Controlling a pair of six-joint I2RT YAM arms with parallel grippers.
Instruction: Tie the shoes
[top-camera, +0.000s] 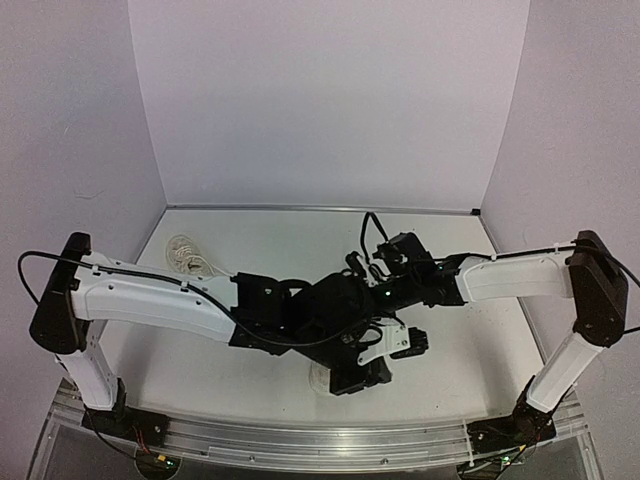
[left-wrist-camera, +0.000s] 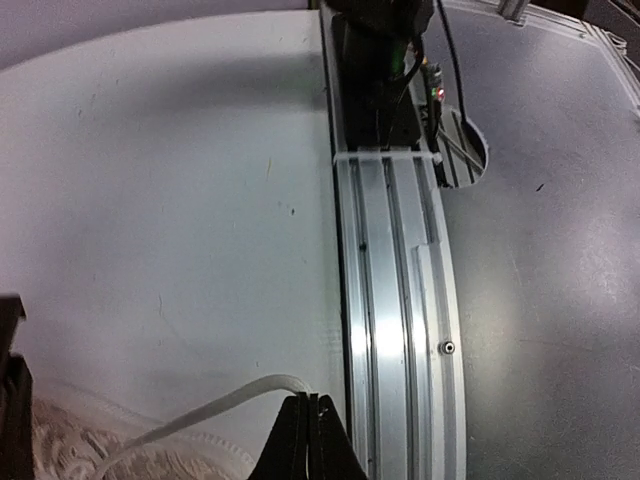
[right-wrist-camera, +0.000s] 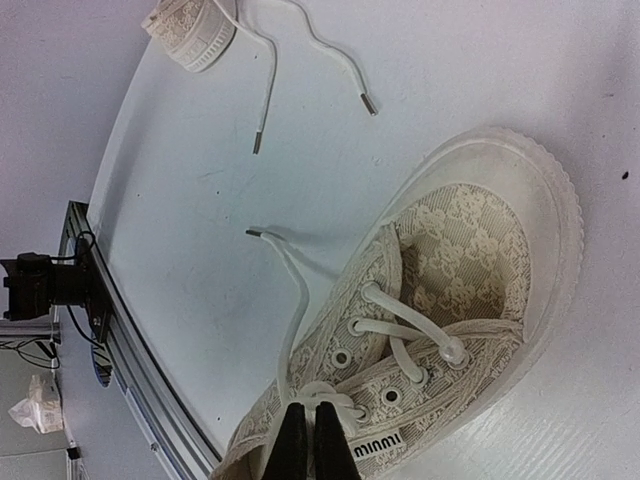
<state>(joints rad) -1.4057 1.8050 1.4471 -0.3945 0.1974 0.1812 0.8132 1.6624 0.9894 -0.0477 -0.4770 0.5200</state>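
One cream lace-patterned shoe (right-wrist-camera: 455, 290) stands upright on the white table, toe to the right in the right wrist view. My right gripper (right-wrist-camera: 313, 412) is shut on its white lace (right-wrist-camera: 335, 395) at the top eyelets. One free end (right-wrist-camera: 292, 310) of the lace trails away over the table. My left gripper (left-wrist-camera: 306, 402) is shut on another stretch of white lace (left-wrist-camera: 215, 408) that runs left toward the shoe's fabric (left-wrist-camera: 70, 445). The other shoe (top-camera: 183, 250) sits at the back left with its laces (right-wrist-camera: 268, 90) loose. From above, both arms cross over the near shoe and hide it.
An aluminium rail (left-wrist-camera: 400, 300) runs along the table's near edge, close to my left gripper. The left arm's base (left-wrist-camera: 385, 60) is mounted on it. White walls (top-camera: 320, 100) close the table at the back and sides.
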